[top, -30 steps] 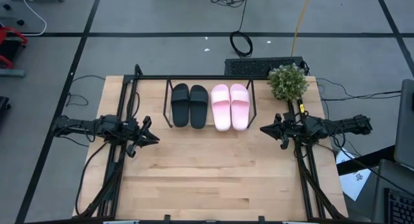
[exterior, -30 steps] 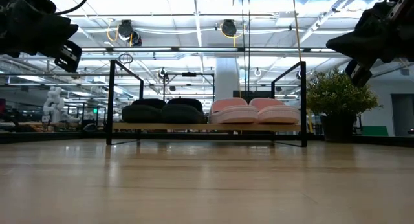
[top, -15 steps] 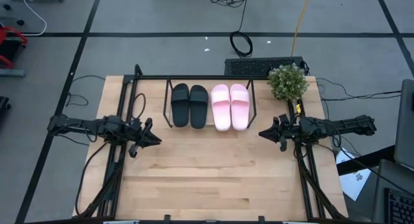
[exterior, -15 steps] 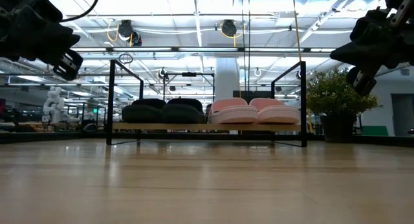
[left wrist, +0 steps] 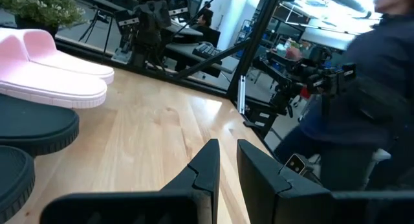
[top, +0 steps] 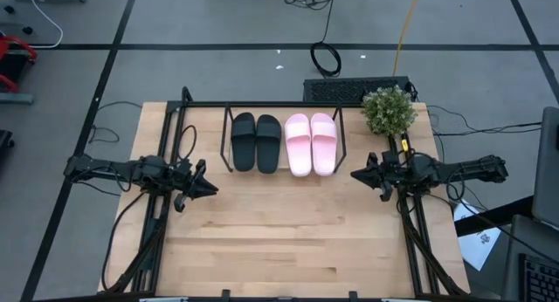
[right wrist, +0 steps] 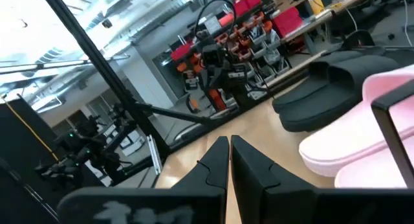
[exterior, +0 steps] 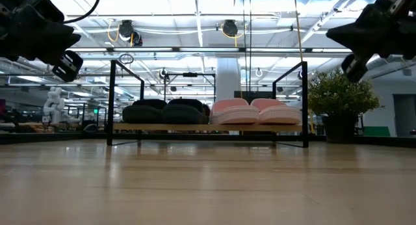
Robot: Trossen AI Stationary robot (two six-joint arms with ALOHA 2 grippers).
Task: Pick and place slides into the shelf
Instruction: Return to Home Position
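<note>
The black pair of slides (top: 256, 142) and the pink pair (top: 311, 144) lie side by side on the wooden board of the low black rod shelf (top: 342, 133), soles down; the low view shows them on the board (exterior: 208, 127). My left gripper (top: 212, 187) hovers left of the shelf, above the table, slightly open and empty. My right gripper (top: 353, 175) hovers right of the shelf, shut and empty. The left wrist view shows the pink slides (left wrist: 52, 72) and black slides (left wrist: 32, 130); the right wrist view shows both pairs (right wrist: 362, 133).
A potted green plant (top: 389, 110) stands at the table's far right, close behind my right arm. Black frame rails (top: 166, 206) run along the table's left and right sides. A person (left wrist: 369, 107) shows beyond the table in the left wrist view.
My left gripper has dropped a little. My right gripper has dipped slightly and risen again, staying right of the shelf. The slides have not moved.
</note>
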